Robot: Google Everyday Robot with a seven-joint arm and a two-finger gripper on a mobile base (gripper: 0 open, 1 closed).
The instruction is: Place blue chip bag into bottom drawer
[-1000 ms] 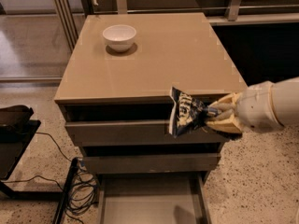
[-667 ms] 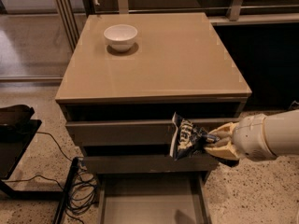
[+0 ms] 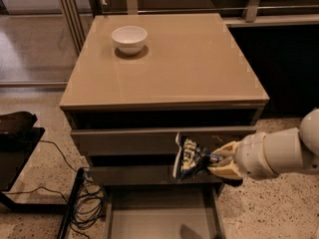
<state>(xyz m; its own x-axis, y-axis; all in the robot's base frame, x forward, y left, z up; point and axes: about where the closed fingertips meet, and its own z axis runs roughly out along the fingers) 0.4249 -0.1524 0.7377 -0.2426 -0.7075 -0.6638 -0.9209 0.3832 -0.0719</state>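
Observation:
The blue chip bag (image 3: 188,158) is dark navy with white lettering and hangs upright in front of the two grey drawer fronts. My gripper (image 3: 215,161) comes in from the right on a white arm and is shut on the bag's right edge. The bottom drawer (image 3: 162,215) is pulled open below the bag, showing a flat grey floor and thin side walls. The bag hangs above the drawer's back right part, clear of its floor.
A white bowl (image 3: 129,39) stands on the taupe cabinet top (image 3: 199,63) at the back left. Black cables (image 3: 84,200) and a dark stand (image 3: 15,148) lie on the floor left of the cabinet. A glass partition stands at the far left.
My gripper has moved down with the chip bag, from level with the top drawer front to in front of the middle drawer front, just above the open bottom drawer.

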